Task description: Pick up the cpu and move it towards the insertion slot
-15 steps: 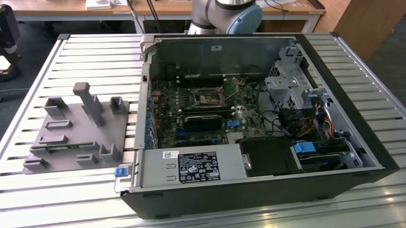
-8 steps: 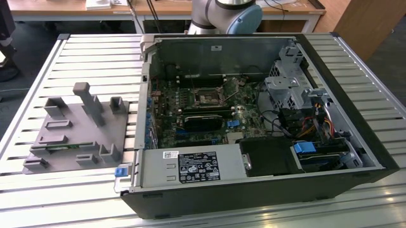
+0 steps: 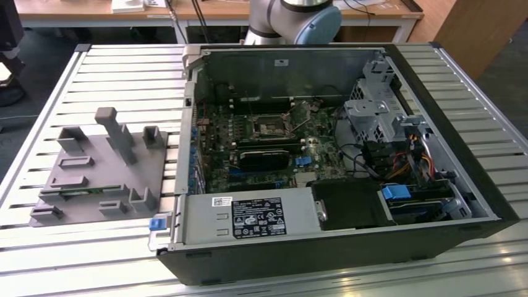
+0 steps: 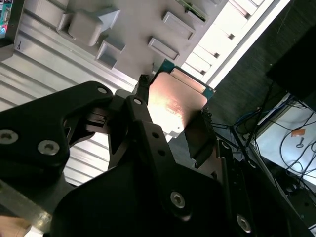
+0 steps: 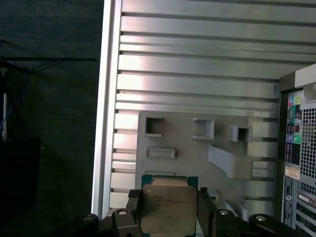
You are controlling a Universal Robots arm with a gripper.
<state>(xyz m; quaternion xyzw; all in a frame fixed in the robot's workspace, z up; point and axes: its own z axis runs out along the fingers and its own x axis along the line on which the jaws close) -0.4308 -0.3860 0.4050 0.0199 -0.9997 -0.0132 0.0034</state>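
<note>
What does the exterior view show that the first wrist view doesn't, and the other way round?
Exterior view: the inside of the open computer case, with the insertion slot on its board, and part of the arm behind the case. First wrist view: the gripper shut on the cpu, a finger on each of two opposite sides. Both: the grey fixture plate on the slatted metal table, with the case beside it.
</note>
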